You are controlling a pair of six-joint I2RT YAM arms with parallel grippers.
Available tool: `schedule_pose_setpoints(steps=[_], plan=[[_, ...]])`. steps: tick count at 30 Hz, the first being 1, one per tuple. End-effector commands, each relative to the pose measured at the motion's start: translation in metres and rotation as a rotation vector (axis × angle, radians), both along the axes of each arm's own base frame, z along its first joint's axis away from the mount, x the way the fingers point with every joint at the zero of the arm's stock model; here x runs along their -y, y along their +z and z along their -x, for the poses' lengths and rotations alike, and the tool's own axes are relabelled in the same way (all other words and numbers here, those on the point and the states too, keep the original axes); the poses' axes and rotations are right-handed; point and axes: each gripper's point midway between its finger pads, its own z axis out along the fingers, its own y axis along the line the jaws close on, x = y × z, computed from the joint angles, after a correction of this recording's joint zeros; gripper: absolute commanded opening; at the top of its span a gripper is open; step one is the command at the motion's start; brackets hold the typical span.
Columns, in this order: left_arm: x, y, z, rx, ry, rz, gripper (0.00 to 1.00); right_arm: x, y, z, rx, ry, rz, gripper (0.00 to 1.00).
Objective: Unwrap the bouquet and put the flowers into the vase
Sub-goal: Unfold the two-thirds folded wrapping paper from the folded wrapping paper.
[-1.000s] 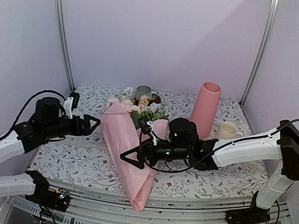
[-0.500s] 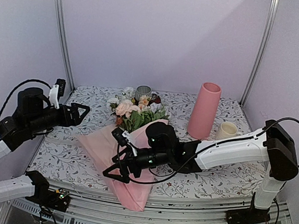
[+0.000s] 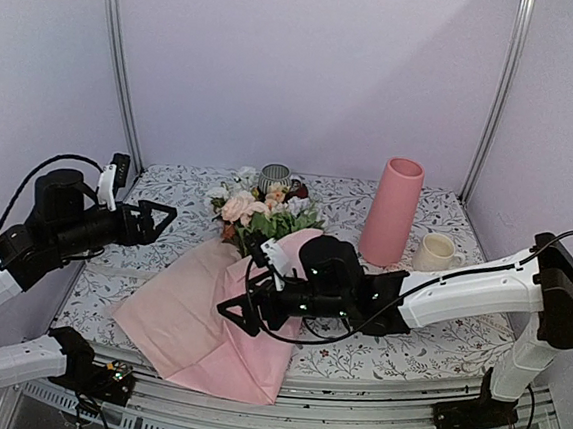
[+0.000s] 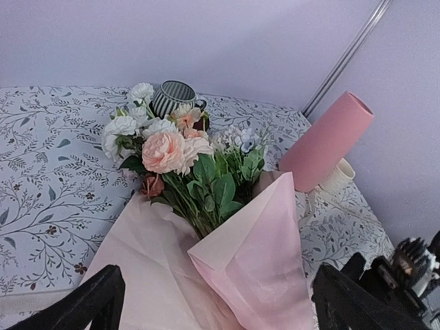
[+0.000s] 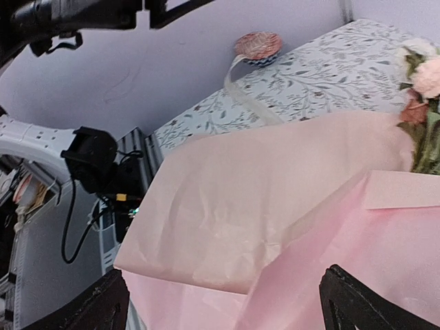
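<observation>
Both jaws gape empty; I'd pinch the paper at its folded flap, low, peeling it off the flowers.

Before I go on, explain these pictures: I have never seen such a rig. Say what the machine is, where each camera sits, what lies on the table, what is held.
These are two robot arms, left and right, bolted at the near edge of the table, each ending in a two-finger gripper. The wide picture comes from a fixed camera above and behind them; the other two from cameras on the wrists, looking out between the fingers. On the table lies the bouquet: flowers on pale pink paper, partly unfolded. Behind stand a pink vase, a cream mug and a striped cup. The left gripper and the right gripper are open and hold nothing; the right one hangs over the paper.
</observation>
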Motion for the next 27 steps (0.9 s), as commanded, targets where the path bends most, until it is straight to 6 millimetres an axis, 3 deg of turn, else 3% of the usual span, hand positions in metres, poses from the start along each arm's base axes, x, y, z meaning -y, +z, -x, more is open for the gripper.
schedule_pose_setpoints(steps=[1,9,12,18,27], plan=[[0.019,-0.023,0.002,-0.054,-0.083,0.029,0.98,0.034,0.012,-0.039,0.078,-0.275,0.012,0.99],[0.047,-0.095,0.009,-0.198,-0.184,0.192,0.97,0.085,0.011,-0.065,0.118,-0.528,0.038,0.99],[0.053,-0.119,0.013,-0.255,-0.208,0.235,0.94,0.093,0.004,-0.068,0.115,-0.567,0.061,0.99],[0.068,-0.144,0.018,-0.336,-0.283,0.273,0.91,0.1,-0.012,-0.073,0.093,-0.613,0.114,0.99],[0.086,-0.167,0.019,-0.409,-0.35,0.307,0.91,0.122,-0.016,-0.078,0.088,-0.702,0.132,0.99]])
